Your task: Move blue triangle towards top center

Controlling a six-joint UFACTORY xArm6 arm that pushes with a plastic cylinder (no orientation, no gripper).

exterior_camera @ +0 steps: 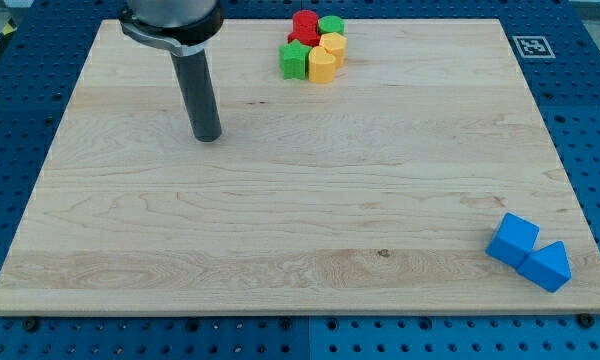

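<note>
The blue triangle [548,267] lies near the board's bottom right corner, touching a blue cube [512,239] on its upper left side. My tip [208,136] rests on the wooden board [300,220] in the upper left part, far from both blue blocks. The rod rises from the tip toward the view's top.
A tight cluster at the top centre holds two red blocks [305,26], a green block [331,24], a green star-like block [295,59] and two yellow blocks [324,62]. A marker tag [529,46] sits past the board's top right corner.
</note>
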